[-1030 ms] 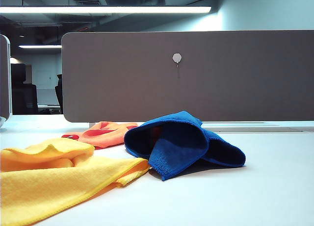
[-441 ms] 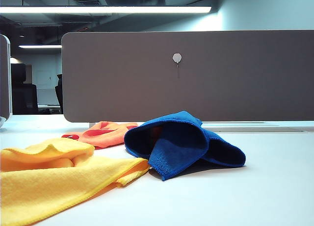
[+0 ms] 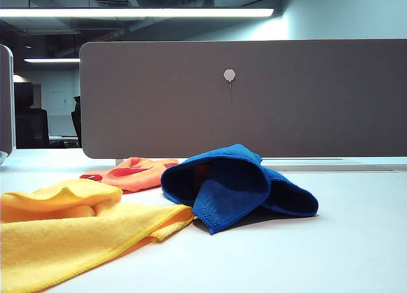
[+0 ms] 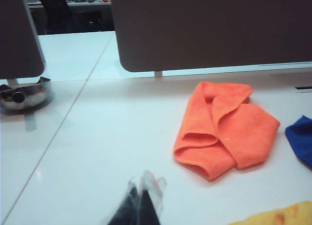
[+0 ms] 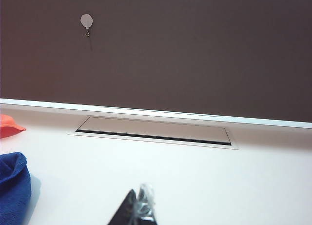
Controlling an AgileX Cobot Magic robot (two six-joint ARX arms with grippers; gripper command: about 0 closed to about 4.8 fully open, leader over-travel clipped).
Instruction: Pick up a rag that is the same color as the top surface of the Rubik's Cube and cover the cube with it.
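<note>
Three cloths lie on the white table. At centre, the deep blue rag sits draped in a tented mound, a reddish patch showing inside its left fold; whether that is the cube cannot be told. Behind-left lies the orange cloth; nearest, the yellow cloth. Left gripper hangs over bare table near the orange cloth, fingers pressed together; right gripper, likewise closed and empty, hangs beside the rag.
</note>
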